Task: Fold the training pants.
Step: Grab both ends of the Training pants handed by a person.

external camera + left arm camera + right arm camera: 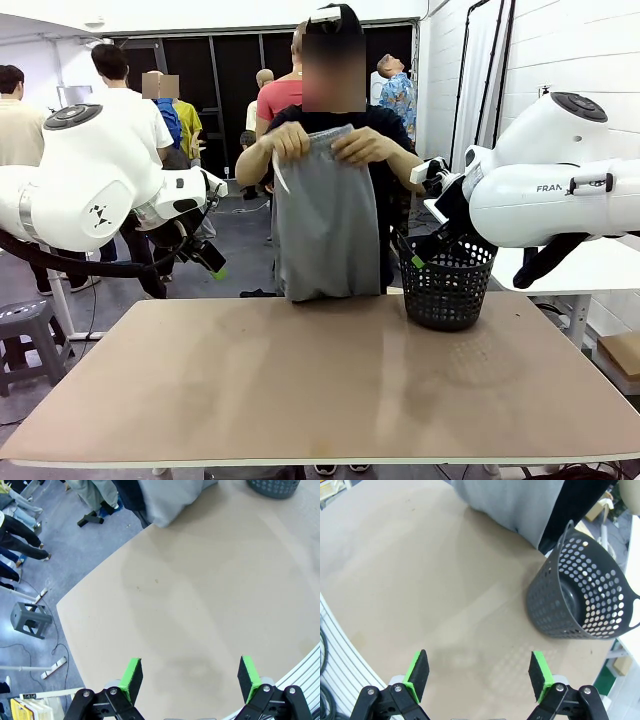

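Trouble, if any came, looked likeliest at the hand-over. The training pants (pixel 325 215) hung upright from the person's hands (pixel 290 140), gripped at the waistband, beside the basket (pixel 447 290) on the side toward the robot's left arm, and no part of them lay flat yet. Soft jersey would probably sag and bunch if let go in a heap, and a leg might drape over the basket's rim (they hung close to it). Both pincers stood wide apart and empty, the left gripper (pixel 190 672) and the right gripper (pixel 477 672) each hovering over bare board on the robot's side of the basket, so a hasty pinch might catch one layer only. The table (pixel 300 400) was plain tan, smooth and faintly marked. Beyond the basket were grey floor, bystanders and a white wall.
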